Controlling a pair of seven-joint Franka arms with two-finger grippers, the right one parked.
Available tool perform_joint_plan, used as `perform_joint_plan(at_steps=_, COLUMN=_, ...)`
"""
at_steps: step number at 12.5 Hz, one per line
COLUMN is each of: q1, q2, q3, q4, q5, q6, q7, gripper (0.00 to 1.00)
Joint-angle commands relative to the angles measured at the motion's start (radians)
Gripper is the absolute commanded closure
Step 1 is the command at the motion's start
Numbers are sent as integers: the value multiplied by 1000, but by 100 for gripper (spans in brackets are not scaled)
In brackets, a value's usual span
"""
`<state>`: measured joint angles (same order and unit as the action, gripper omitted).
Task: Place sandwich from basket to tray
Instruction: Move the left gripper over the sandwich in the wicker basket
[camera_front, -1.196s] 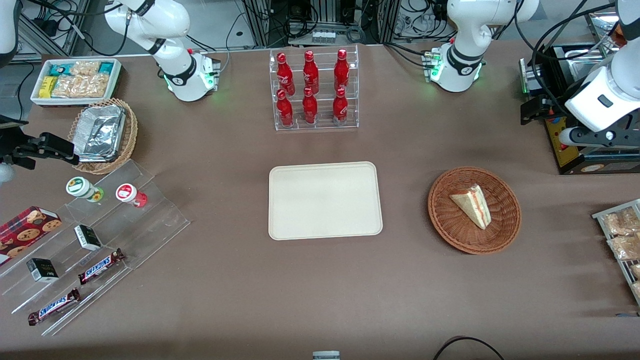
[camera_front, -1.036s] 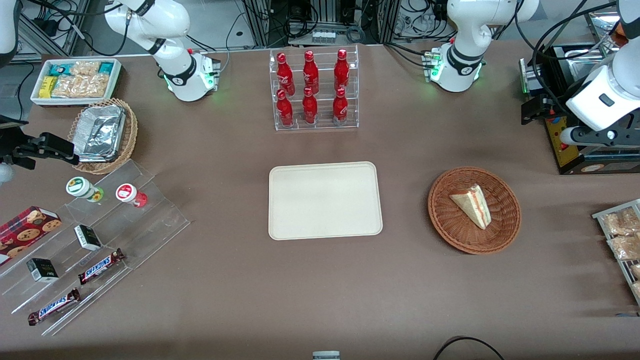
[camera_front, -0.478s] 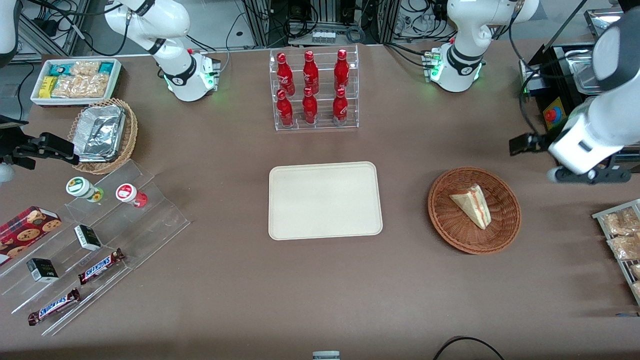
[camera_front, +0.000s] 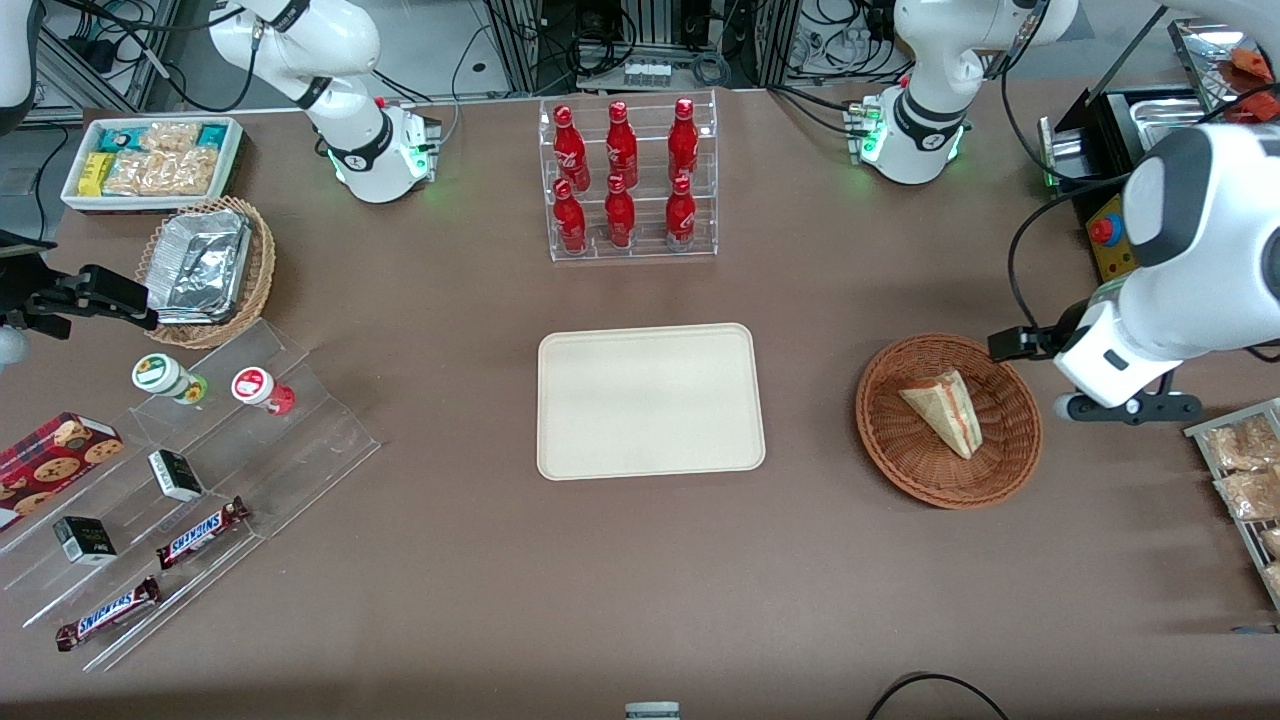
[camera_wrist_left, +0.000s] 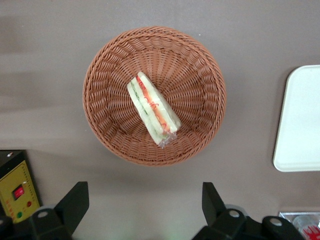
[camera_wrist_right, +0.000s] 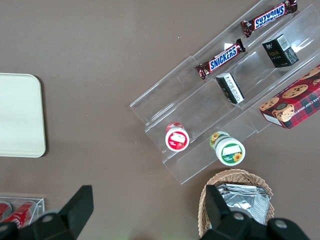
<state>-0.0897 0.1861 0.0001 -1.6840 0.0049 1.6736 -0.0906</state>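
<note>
Sandwich (camera_front: 944, 408) lies in basket (camera_front: 905, 470).
Gripper (camera_wrist_left: 145, 207) hovers beside the basket, fingers spread wide, holding nothing; tray (camera_front: 650, 400) bare.

arm shell: glossy white, rounded, grey joint cap
gripper (camera_wrist_left: 142, 207): black fingers spread wide, silver screws
base: black band, green light
cables: black

My left arm reaches in from the working end of the table, its white forearm angled down and toward the middle, wrist bent so the camera looks straight down. The gripper (camera_wrist_left: 145, 205) hangs above the table with nothing between its jaws, which stand wide apart; I can see both dark fingertips (camera_wrist_left: 75, 200) spread well clear of each other. From the front, both gripper (camera_front: 1075, 405) fingers show clear of the wrist housing.
</note>
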Motion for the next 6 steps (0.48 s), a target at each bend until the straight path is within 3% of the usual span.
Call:
perform_joint_plan(at_steps=1, q1=-1, q2=-23, q3=-2, q4=-92, q5=-9, q6=101, q7=-86, gripper=0)
perform_joint_plan(at_steps=6, q1=-2, q2=-43, q3=-3, q4=-219, q5=-14, q6=254, q7=-197, gripper=0)
